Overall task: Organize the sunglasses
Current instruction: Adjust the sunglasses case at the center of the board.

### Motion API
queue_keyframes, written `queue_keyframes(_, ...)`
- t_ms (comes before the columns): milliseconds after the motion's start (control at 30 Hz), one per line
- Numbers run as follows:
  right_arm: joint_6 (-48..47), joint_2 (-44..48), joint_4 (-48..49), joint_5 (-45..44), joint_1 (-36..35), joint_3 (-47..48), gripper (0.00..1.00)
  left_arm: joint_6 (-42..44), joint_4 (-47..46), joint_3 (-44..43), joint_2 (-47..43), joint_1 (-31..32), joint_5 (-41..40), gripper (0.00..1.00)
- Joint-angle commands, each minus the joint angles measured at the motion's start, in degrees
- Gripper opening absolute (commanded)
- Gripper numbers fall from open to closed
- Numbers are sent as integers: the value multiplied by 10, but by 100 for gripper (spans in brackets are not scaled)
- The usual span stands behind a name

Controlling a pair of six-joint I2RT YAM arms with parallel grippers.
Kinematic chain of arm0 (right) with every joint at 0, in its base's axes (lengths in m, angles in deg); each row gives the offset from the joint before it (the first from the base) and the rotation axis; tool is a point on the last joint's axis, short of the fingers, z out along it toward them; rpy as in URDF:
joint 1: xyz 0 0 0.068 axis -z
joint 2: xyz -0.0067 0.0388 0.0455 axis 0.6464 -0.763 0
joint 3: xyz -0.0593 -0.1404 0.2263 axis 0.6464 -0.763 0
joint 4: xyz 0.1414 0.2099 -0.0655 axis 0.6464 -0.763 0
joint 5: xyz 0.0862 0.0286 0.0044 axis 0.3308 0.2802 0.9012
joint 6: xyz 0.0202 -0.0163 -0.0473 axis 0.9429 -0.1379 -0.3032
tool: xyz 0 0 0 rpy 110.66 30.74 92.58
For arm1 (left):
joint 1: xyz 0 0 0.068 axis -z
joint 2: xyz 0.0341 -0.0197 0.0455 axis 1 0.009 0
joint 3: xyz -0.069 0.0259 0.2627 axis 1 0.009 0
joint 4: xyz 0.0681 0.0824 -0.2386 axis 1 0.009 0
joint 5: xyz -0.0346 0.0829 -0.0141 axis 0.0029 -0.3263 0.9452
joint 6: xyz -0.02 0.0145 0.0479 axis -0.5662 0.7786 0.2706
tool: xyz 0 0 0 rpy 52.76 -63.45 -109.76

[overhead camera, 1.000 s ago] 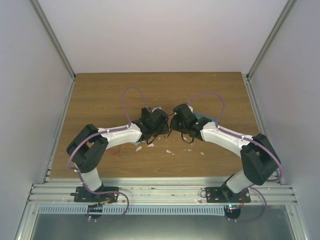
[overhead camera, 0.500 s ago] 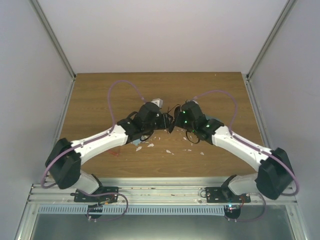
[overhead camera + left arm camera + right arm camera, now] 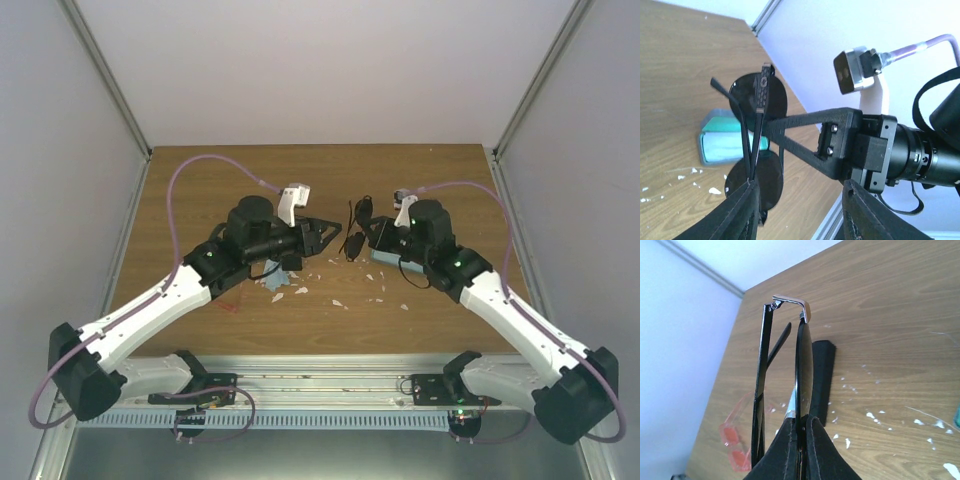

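Holding the sunglasses (image 3: 803,367) aloft beside the teal case (image 3: 727,142), had them clamped mid-frame in the right gripper (image 3: 800,424), left gripper (image 3: 800,189) spread empty nearby. Looked light, thin, easily bent: best pinched gently by frame, not lenses.

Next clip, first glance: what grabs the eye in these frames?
The sunglasses stand out first, pinched on edge above the wooden table by the right gripper, mid-scene. The left gripper faces them, fingers wide apart beside the temples. Below on the table lie a black case, a pink pair of glasses and a teal case, among white flecks.
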Motion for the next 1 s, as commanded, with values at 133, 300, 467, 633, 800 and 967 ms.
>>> queue_keyframes(133,-42,38,64,157,6,-27,0,28,-50,26,4,-14,81,35)
queue_keyframes(300,-34,53,108,231,6,-49,1,25,-65,29,35,-14,117,23)
queue_keyframes(467,-21,66,124,251,6,-63,1,24,-75,29,57,-14,145,18)
queue_keyframes(633,-17,77,48,134,11,-61,1,31,-67,31,58,-14,121,27)
queue_keyframes(800,6,93,-65,-30,26,-77,1,39,-48,23,87,-17,67,43)
queue_keyframes(967,36,146,-127,-144,36,-112,1,33,-42,-19,206,-36,52,48)
